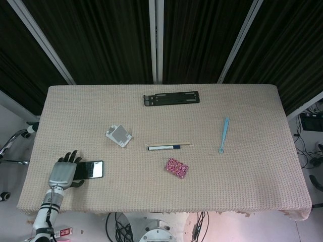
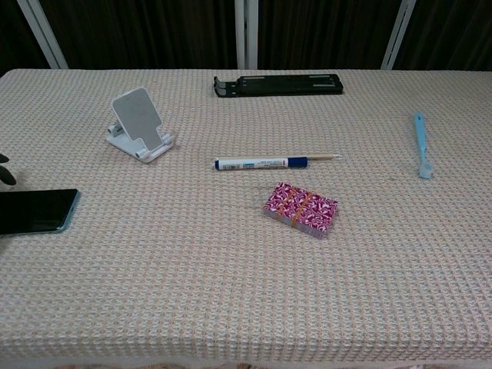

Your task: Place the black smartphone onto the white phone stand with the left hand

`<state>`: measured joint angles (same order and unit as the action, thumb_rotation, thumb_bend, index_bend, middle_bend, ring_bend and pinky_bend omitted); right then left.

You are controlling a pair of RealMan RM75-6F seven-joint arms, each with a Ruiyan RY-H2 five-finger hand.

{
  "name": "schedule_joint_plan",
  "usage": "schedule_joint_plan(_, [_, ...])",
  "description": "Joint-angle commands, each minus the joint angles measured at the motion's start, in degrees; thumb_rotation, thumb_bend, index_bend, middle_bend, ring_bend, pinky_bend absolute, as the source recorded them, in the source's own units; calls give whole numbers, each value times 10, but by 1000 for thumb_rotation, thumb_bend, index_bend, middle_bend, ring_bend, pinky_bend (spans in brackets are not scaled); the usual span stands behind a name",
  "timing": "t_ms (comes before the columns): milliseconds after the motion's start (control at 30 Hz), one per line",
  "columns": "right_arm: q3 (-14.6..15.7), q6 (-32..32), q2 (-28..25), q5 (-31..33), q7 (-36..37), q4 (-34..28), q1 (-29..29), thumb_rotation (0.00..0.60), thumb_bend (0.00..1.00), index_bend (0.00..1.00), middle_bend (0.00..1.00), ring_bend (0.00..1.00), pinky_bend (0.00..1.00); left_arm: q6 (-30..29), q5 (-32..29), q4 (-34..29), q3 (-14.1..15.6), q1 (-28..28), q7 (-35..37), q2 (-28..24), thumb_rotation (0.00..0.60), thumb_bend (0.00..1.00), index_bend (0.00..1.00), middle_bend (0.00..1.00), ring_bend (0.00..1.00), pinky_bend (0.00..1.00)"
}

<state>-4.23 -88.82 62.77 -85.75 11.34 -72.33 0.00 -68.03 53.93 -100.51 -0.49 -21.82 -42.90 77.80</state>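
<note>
The black smartphone (image 1: 91,169) is laid flat, long axis sideways, its left end overlapped by the left hand (image 1: 64,173); whether it is gripped cannot be told.

The head view is looking down from high above the near edge of the table (image 1: 242,186), far enough to be taking in the whole cloth top, the dark curtains (image 1: 202,35) behind and some floor at both sides. The chest view is sitting much lower and closer, facing forward across the table (image 2: 231,307) at a shallow angle. Both views are sharing the white phone stand (image 1: 119,135) (image 2: 138,123), the pen (image 1: 164,147) (image 2: 261,163) and the patterned pack (image 1: 176,168) (image 2: 300,209).
</note>
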Motion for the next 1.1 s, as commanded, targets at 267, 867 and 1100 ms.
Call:
schedule_joint_plan(267, [2,6,-1,1,1,0,1,600,179,0,0,0,0,2,4,16,7,-3,15,6,435,193,253,0,28,207])
schedule_joint_plan(867, [3,13,-2,4,-2,-2,1,600,180,0,0,0,0,8,43,33,9,-3,76,1,600,292,534,252,29,209])
schedule_joint_plan(1100, [2,13,-3,5,-2,-2,1,600,180,0,0,0,0,19,53,31,10,-7,93,-9,600,352,545,363,48,209])
